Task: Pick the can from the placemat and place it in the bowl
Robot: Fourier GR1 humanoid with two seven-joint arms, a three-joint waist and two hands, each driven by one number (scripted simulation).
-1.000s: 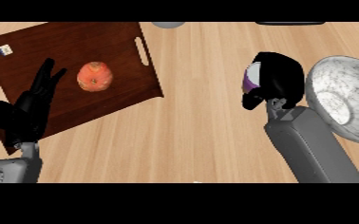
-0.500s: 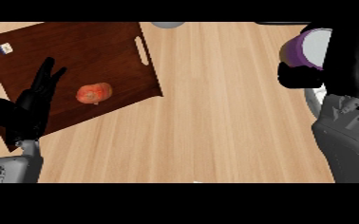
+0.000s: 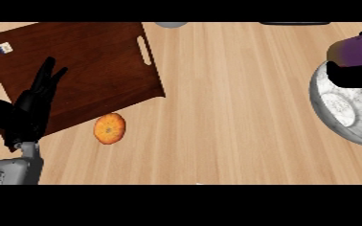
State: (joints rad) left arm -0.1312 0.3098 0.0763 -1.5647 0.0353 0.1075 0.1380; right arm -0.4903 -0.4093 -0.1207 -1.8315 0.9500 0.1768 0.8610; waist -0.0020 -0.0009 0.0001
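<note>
Holds purple can in right robot hand, curled round it, just above bowl rim. Rests left robot hand open, far left of bowl, over placemat. Can't read placemat tag.

The bowl, and the can and right hand at its upper rim, are cut off by the right edge.
</note>
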